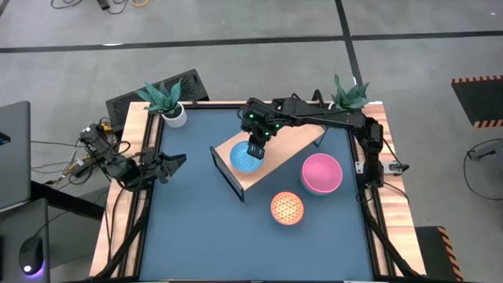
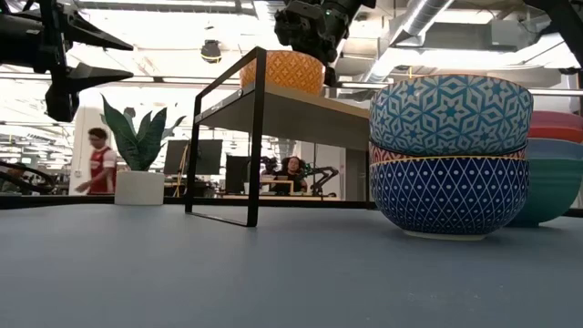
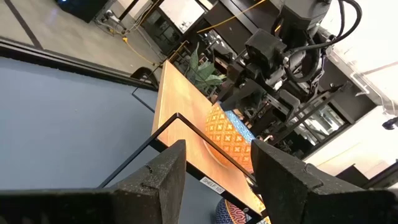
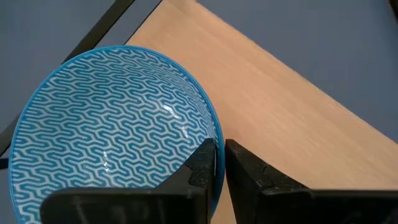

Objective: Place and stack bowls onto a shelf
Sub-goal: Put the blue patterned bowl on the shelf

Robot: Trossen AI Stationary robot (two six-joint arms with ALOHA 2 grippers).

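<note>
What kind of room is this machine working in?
Probably a robotics lab or open workshop: ceiling lights and ducts overhead, people at desks with monitors behind the table, and cables and electronics beside the blue table.

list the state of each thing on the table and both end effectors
blue-lined bowl: upright on the shelf, rim pinched
right end effector: shut on the bowl's rim
left end effector: open, empty, at the table's left edge
shelf: standing, one bowl on it
pink bowl: upright on top of a stack of bowls
orange-patterned bowl stack: upright on the table
</note>
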